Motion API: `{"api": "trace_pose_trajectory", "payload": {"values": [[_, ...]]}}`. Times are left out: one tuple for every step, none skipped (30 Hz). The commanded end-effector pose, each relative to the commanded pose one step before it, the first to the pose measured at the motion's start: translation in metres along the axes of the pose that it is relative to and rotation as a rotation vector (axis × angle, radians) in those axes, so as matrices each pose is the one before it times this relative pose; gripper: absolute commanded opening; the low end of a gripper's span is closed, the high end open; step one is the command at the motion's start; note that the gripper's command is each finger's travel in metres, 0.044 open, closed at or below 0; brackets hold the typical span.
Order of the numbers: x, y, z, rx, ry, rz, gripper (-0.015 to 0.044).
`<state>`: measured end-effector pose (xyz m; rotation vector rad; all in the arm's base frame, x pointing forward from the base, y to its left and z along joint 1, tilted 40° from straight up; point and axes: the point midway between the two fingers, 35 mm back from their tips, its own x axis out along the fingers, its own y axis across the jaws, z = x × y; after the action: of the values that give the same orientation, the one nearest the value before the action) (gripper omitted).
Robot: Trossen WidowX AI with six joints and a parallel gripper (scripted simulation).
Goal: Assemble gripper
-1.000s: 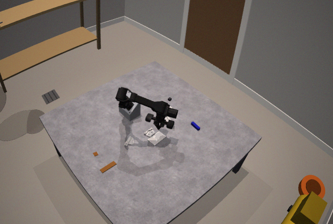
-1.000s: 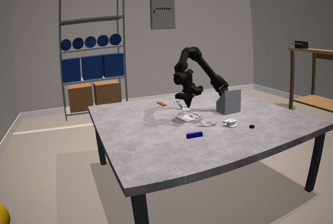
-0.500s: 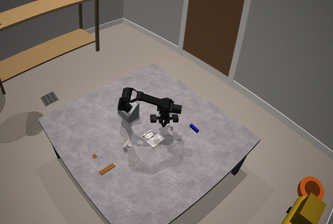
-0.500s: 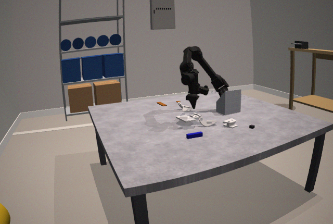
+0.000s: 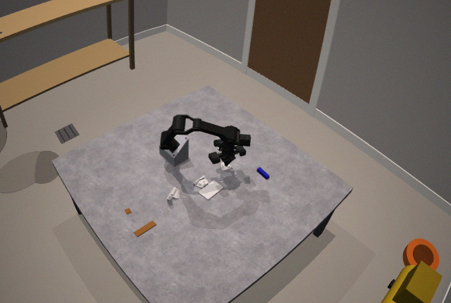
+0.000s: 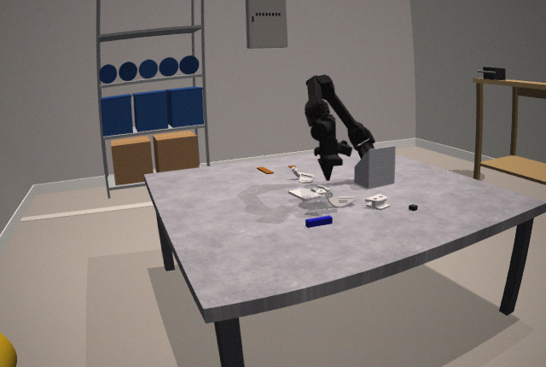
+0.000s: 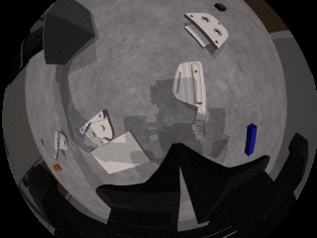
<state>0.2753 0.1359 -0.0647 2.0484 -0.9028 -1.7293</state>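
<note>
Hand (image 5: pixel 227 163) (image 6: pixel 327 178) (image 7: pixel 176 147) pressed together, nothing pinched, pointing down above the surface (image 5: pixel 254 256) (image 6: pixel 330 253) (image 7: pixel 139 64). In the top view it is right of frame center; its tips overlap one white jaw (image 5: pixel 225 166) (image 6: pixel 343 200) (image 7: pixel 188 86). Wrist view: that jaw lies just above the fingertips, center-right, apart from them.

Other white jaw (image 5: pixel 173 194) (image 6: pixel 304 177) (image 7: pixel 60 143) lies lower left of center in the top view, far left in the wrist view. Jaws well apart, neither mounted.

White piece with raised round bosses (image 5: pixel 201 182) (image 6: pixel 321 189) (image 7: pixel 100 127) is beside the flat white ribbed plate (image 5: pixel 210 190) (image 6: pixel 300 194) (image 7: pixel 121 153), lower left in the wrist view; cannot tell if they touch. White toothed piece with two round holes (image 6: pixel 377 200) (image 7: pixel 208 31) sits upper right in the wrist view, mostly hidden by the arm from the top. Cannot tell which piece is the gripper base or the housing plate. Assembly not done.

Blue block (image 5: pixel 263 172) (image 6: pixel 318 222) (image 7: pixel 251 139): right side of the wrist view. Black cube (image 6: pixel 412 206) (image 7: pixel 220 7): top edge there, right of the two-hole piece in the exterior view. Orange strip (image 5: pixel 144 228) (image 6: pixel 264 170) and small orange square (image 5: pixel 127 211) (image 6: pixel 292 166) (image 7: pixel 57 168): lower left in the top view.
</note>
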Motion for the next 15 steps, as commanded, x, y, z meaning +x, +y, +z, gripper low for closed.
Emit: {"api": "trace_pose_trajectory", "payload": {"values": [[-0.00053, -0.00329, 0.00082, -0.0197, -0.00268, -0.00737, 0.0], [0.0, 0.0, 0.0, 0.0, 0.0, 0.0, 0.0], [0.00027, -0.00002, -0.00002, 0.0, 0.0, -0.00001, 0.0], [0.00082, -0.00006, -0.00006, 0.0, 0.00001, -0.00002, 0.0], [0.00137, -0.00009, -0.00009, 0.0, 0.00002, -0.00003, 0.0], [0.00166, -0.00011, -0.0001, 0.0, 0.00003, -0.00003, 0.0], [0.00166, -0.0001, -0.0001, 0.0, 0.00003, -0.00002, 0.0], [0.00166, -0.00009, -0.00009, 0.0, 0.00003, -0.00002, 0.0], [0.00166, -0.00008, -0.00009, 0.0, 0.00003, -0.00001, 0.0], [0.00166, -0.00008, -0.00008, 0.0, 0.00003, -0.00001, 0.0], [0.00165, -0.00007, -0.00007, 0.0, 0.00003, 0.0, 0.0], [0.00165, -0.00006, -0.00007, 0.0, 0.00003, 0.00001, 0.0], [0.00165, -0.00005, -0.00006, 0.0, 0.00003, 0.00001, 0.0], [0.00165, -0.00005, -0.00006, 0.0, 0.00003, 0.00002, 0.0], [0.00165, -0.00004, -0.00005, 0.0, 0.00003, 0.00002, 0.0]]}}
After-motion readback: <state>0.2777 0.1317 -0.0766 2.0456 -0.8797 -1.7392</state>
